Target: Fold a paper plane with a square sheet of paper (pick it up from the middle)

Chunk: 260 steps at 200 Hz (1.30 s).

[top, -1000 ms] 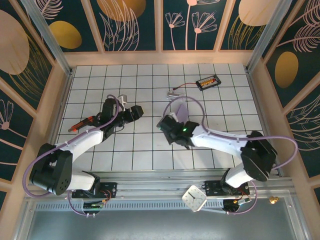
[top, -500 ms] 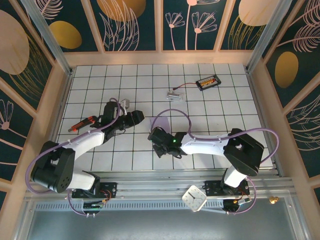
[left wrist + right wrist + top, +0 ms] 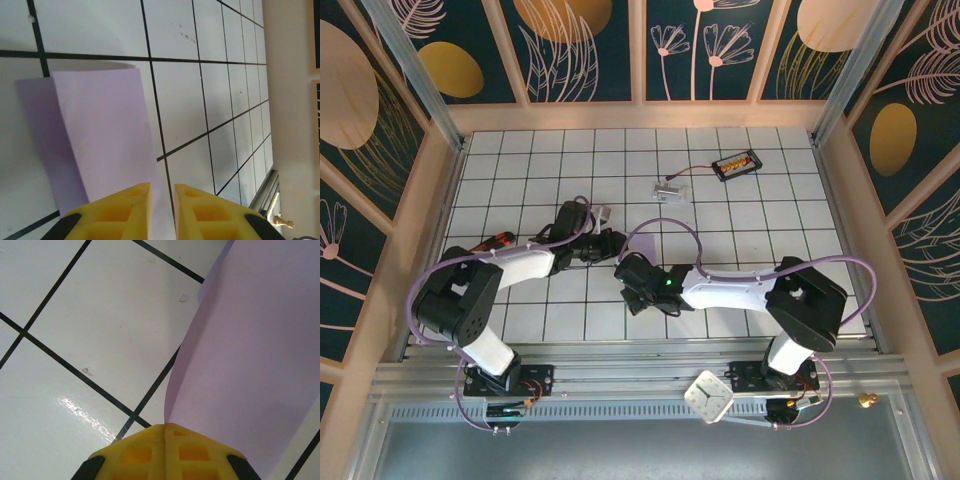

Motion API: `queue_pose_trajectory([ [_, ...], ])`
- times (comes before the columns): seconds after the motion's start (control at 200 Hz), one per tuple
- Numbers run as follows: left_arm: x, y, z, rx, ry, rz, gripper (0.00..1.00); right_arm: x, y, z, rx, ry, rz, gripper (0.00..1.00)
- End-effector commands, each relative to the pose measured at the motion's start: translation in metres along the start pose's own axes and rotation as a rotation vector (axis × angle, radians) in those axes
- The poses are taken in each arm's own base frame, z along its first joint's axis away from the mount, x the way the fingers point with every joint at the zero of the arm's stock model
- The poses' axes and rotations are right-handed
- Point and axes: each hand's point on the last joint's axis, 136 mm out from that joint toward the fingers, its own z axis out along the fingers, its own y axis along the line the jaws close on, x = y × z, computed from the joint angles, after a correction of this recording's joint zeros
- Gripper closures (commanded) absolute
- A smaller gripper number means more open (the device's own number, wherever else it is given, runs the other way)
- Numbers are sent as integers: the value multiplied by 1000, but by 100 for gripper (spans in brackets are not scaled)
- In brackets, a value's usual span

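The square sheet of paper point(image 3: 105, 130) is lavender, and one layer is folded over a darker one. It hangs just above the white tiles. My right gripper point(image 3: 165, 425) is shut on the sheet's curved edge point(image 3: 250, 365), low over the tiles at the table's middle point(image 3: 628, 272). My left gripper point(image 3: 162, 186) stands just left of it point(image 3: 610, 245). Its yellow fingers point(image 3: 135, 205) are a narrow gap apart, and the sheet's right edge runs down into that gap. A paper plane is out of view.
A clear plastic piece with a wire point(image 3: 667, 189) and a black holder with orange cells point(image 3: 735, 164) lie at the back. A red-and-black tool point(image 3: 490, 243) lies at the left. A white clock-like square point(image 3: 708, 395) sits on the front rail.
My left arm has swung right, up to the right gripper, and its jaws have narrowed. My right gripper carried the paper left and nearer, then stayed still.
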Motion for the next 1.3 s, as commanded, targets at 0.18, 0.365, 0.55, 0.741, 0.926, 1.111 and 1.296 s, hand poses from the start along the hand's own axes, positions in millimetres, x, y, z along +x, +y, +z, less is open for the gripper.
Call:
queue_pose_trajectory([
  [0.18, -1, 12, 25, -56, 66, 46, 79, 6, -5, 11, 6, 16, 25, 99],
  [0.365, -2, 34, 38, -138, 102, 69, 83, 6, -6, 15, 1, 19, 31, 98],
  [0.55, 5, 52, 44, -199, 146, 91, 85, 2, -6, 17, -21, 14, 42, 98],
  [0.741, 3, 56, 49, -218, 170, 126, 87, -6, -10, 19, -58, 5, 61, 98],
  [0.926, 7, 60, 52, -214, 189, 121, 89, -12, -15, 21, -92, -3, 84, 97],
  [1.111, 9, 61, 54, -213, 201, 121, 89, -17, -18, 23, -122, -3, 99, 96],
  [1.296, 11, 63, 54, -215, 205, 118, 90, -17, -20, 22, -142, -6, 119, 94],
])
